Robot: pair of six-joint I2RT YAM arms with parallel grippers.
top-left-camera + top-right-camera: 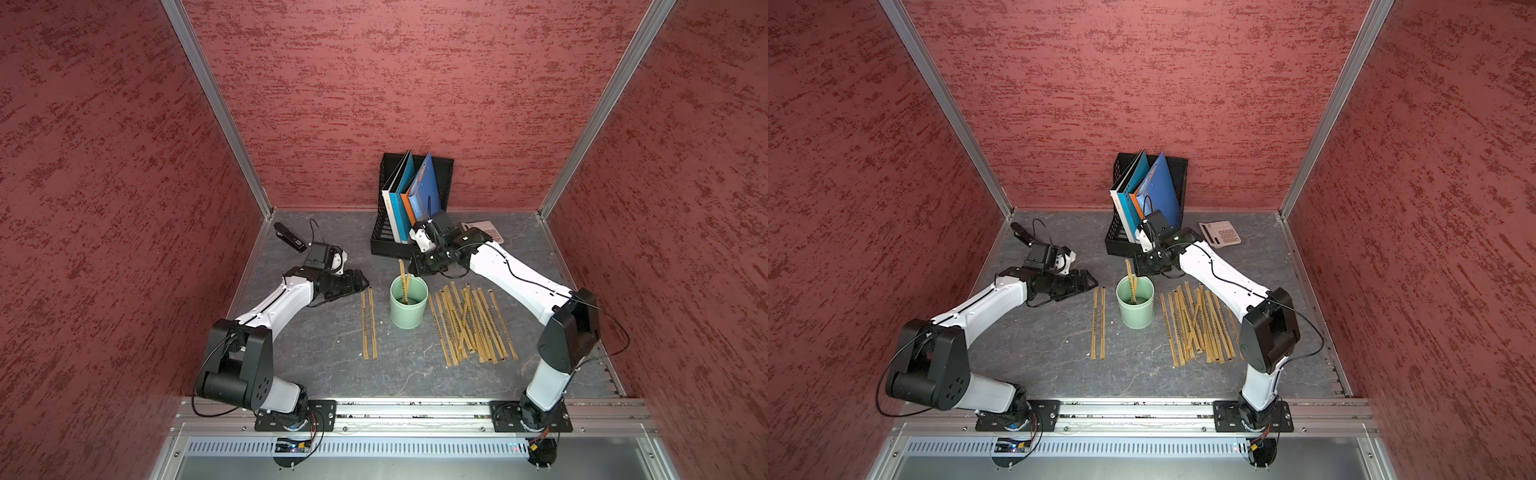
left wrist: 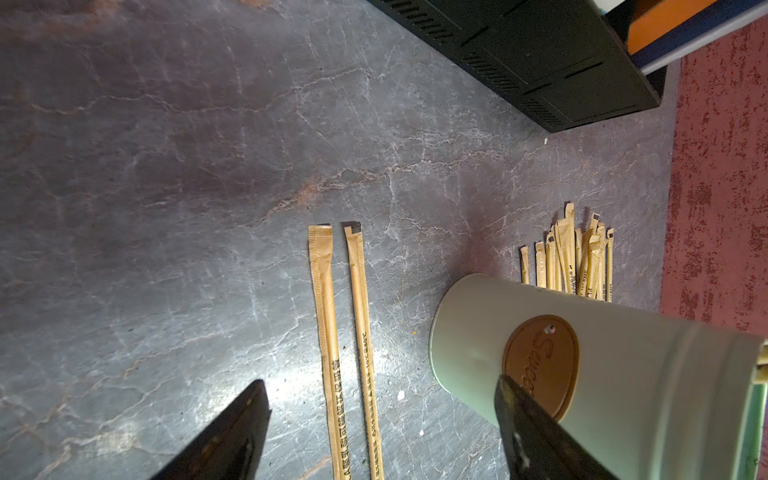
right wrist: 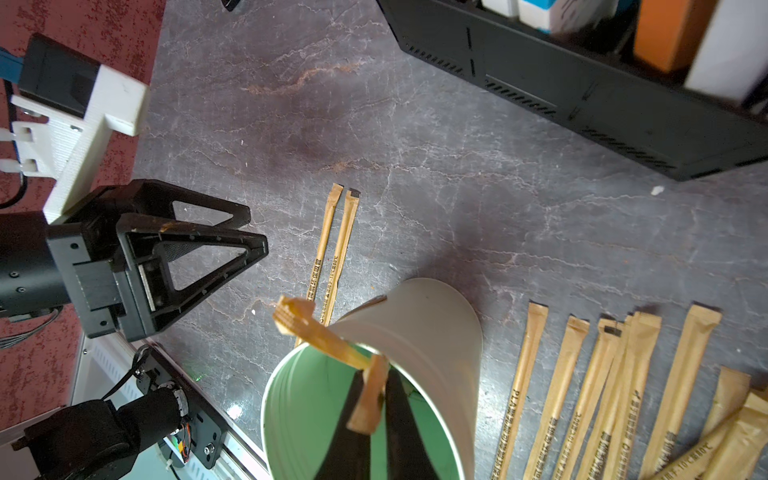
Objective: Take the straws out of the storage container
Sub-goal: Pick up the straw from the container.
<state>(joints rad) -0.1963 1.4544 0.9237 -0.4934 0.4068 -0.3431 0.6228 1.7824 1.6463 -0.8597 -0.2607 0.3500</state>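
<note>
The mint-green storage container (image 1: 409, 307) stands upright mid-table (image 1: 332, 374). Two straws (image 1: 402, 276) stand in it, leaning, tops poking above the rim toward the back wall. The right gripper (image 3: 374, 380) pinches one of them at the cup's mouth. The left gripper (image 2: 381, 383) hovers beside the cup, jaws spread, empty. Other straws lie flat, long axes front-to-back: a pair (image 2: 328, 332) left of the cup, a loose fan (image 1: 461, 328) right.

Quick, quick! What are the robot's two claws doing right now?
Left gripper: open, holding nothing.
Right gripper: shut on a straw inside the green cup.
</note>
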